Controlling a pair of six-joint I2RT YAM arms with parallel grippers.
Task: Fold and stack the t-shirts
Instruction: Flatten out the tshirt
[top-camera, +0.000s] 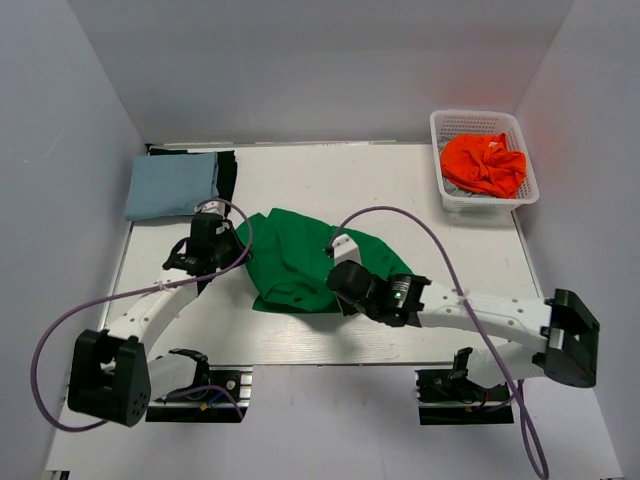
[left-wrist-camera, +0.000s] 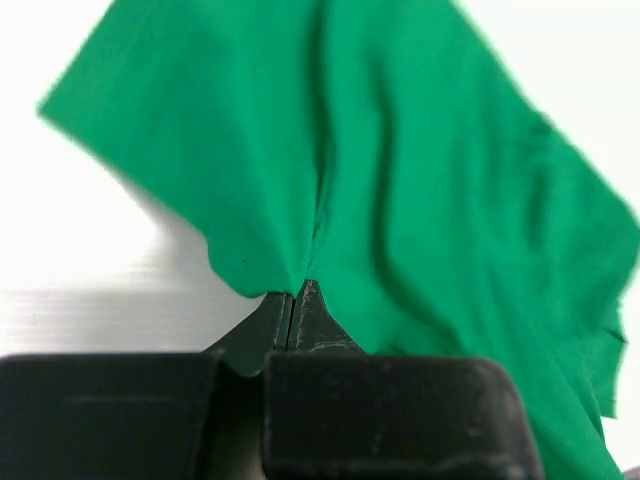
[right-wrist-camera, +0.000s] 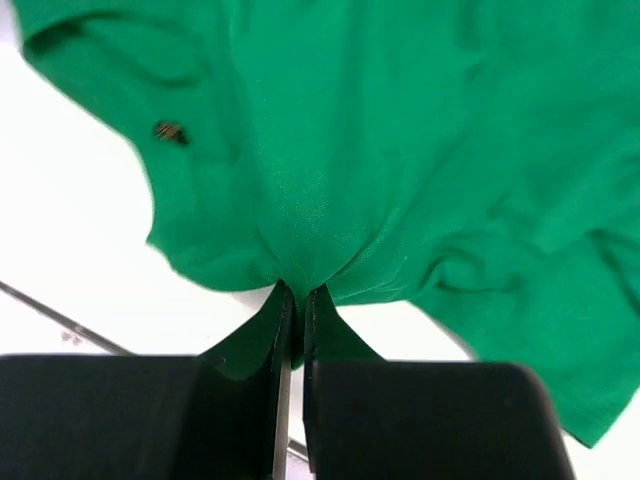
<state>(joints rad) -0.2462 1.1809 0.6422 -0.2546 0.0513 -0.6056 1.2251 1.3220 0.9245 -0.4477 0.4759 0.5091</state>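
A bright green t-shirt (top-camera: 300, 262) lies bunched on the middle of the table. My left gripper (top-camera: 226, 240) is shut on its left edge; the left wrist view shows the cloth (left-wrist-camera: 400, 180) pinched at the jaw tips (left-wrist-camera: 297, 292). My right gripper (top-camera: 338, 283) is shut on its near right edge; the right wrist view shows the cloth (right-wrist-camera: 380, 150) gathered into the tips (right-wrist-camera: 297, 292). A folded pale blue t-shirt (top-camera: 172, 185) lies at the back left on a black one (top-camera: 228, 176). An orange t-shirt (top-camera: 484, 164) is crumpled in the white basket (top-camera: 446, 196).
The basket stands at the back right corner of the table. White walls close in the back and both sides. Purple cables loop over both arms, one arching above the green shirt's right side (top-camera: 400, 212).
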